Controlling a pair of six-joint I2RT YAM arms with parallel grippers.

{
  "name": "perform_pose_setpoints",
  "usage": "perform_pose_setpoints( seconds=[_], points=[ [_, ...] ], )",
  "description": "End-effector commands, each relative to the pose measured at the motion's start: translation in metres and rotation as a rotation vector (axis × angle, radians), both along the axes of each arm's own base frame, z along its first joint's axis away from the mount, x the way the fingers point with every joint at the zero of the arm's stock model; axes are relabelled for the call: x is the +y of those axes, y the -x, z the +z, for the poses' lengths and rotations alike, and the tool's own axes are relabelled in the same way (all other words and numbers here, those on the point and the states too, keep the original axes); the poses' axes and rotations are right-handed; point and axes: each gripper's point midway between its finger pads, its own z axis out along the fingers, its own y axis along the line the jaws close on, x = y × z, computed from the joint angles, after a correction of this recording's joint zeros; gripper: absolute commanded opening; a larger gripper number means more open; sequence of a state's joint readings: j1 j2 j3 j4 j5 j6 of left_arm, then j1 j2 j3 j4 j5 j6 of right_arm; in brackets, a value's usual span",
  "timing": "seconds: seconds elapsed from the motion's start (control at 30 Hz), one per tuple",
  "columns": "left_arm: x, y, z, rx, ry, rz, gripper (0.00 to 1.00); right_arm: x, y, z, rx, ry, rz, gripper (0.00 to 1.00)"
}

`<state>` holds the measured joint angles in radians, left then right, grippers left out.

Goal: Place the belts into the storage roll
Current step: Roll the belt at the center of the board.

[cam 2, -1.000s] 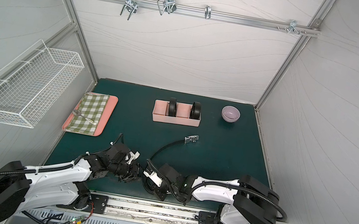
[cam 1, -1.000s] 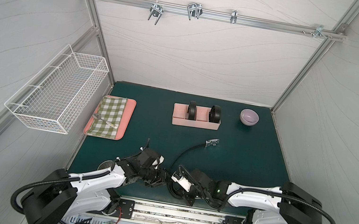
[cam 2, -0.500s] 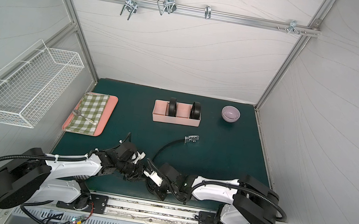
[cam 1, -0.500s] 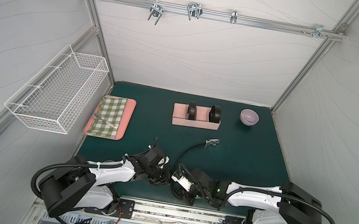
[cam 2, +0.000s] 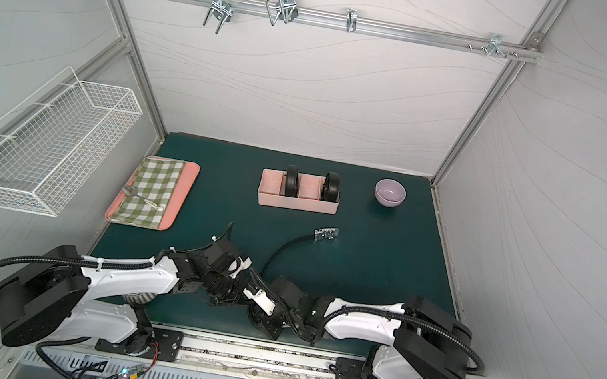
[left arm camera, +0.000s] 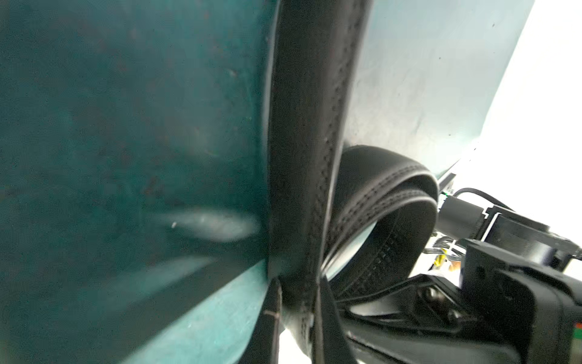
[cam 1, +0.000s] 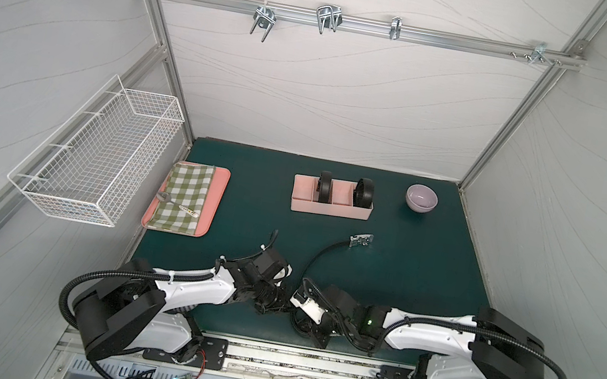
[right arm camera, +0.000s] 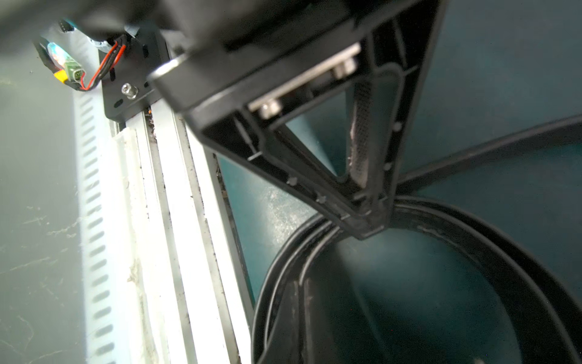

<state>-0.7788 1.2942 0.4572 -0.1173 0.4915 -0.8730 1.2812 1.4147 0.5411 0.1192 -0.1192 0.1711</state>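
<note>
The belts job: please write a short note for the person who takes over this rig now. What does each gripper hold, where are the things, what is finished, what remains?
Grippers: the left gripper is shut on the loose black stitched belt; the right gripper is shut on the rim of that belt's half-wound coil, by the front edge of the green mat.
Things: its silver buckle lies on the mat, before the pale pink divided plastic tray.
Done: two black coiled belts stand upright in separate tray compartments.
Left: finish coiling, then put it in a free compartment.
</note>
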Motion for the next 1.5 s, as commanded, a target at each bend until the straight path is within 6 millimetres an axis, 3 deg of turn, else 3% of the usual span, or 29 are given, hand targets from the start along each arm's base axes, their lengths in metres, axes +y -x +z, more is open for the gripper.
perform_pose_setpoints(
  seconds=[0.0, 0.17, 0.4, 0.43, 0.53, 0.73, 0.8, 0.9, 1.03, 1.2, 1.47],
  points=[
    [0.0, 0.004, 0.003, -0.024, -0.033, -0.044, 0.04, -0.012, 0.004, -0.006, 0.038, 0.028, -0.017, 0.0],
    [0.005, 0.003, 0.008, -0.063, -0.087, -0.082, 0.04, -0.019, -0.002, 0.007, 0.049, 0.002, -0.055, 0.02],
    [0.004, 0.005, 0.0, -0.081, -0.123, -0.113, 0.04, -0.023, -0.001, -0.002, 0.093, 0.016, -0.065, 0.08],
    [0.005, 0.004, -0.002, -0.084, -0.133, -0.111, 0.04, -0.022, -0.001, -0.001, 0.099, 0.009, -0.07, 0.13],
    [0.01, 0.004, -0.006, -0.083, -0.166, -0.106, 0.02, -0.023, -0.004, 0.008, 0.095, -0.02, -0.103, 0.4],
    [0.018, 0.003, -0.003, -0.11, -0.199, -0.111, 0.02, -0.045, -0.025, 0.059, 0.015, -0.107, -0.211, 0.72],
    [0.022, 0.003, -0.002, -0.119, -0.221, -0.114, 0.02, -0.057, -0.036, 0.08, 0.003, -0.142, -0.258, 0.79],
    [0.033, 0.002, -0.001, -0.128, -0.288, -0.117, 0.02, -0.079, -0.062, 0.112, -0.04, -0.179, -0.356, 0.98],
    [0.057, -0.002, 0.003, -0.169, -0.433, -0.123, 0.02, -0.095, -0.107, 0.142, -0.07, -0.151, -0.457, 0.99],
    [0.075, -0.011, 0.012, -0.208, -0.56, -0.148, 0.03, -0.091, -0.164, 0.131, -0.02, 0.017, -0.475, 0.99],
    [0.083, -0.017, 0.002, -0.2, -0.666, -0.189, 0.04, -0.041, -0.209, 0.089, -0.019, 0.189, -0.212, 0.99]
  ],
)
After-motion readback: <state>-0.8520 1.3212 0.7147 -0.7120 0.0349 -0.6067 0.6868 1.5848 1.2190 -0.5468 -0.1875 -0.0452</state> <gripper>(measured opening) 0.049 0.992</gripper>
